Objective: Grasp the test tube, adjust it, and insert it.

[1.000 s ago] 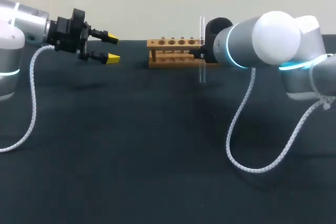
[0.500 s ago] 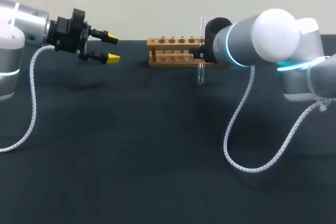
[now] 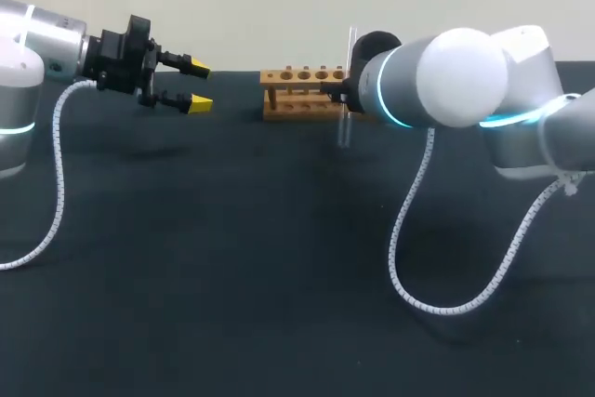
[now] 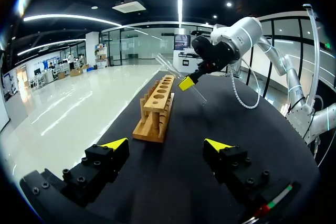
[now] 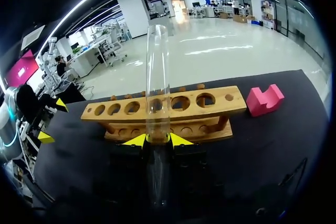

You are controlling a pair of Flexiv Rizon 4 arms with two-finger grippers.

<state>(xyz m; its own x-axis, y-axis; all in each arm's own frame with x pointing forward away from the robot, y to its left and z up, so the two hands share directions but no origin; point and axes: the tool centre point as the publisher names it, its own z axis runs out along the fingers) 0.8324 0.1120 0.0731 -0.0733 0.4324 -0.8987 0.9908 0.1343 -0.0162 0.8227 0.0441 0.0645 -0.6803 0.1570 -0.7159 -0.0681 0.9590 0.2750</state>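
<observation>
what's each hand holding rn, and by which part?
Right hand is shut on the tube, near its middle. Left hand is open, holding nothing.

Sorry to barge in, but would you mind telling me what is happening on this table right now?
The right hand grips a clear test tube, well tilted, close to the wooden rack but not yet in any hole. The left hand hangs open and empty above the table, off the rack's other end. A pink block lies beside the rack.
</observation>
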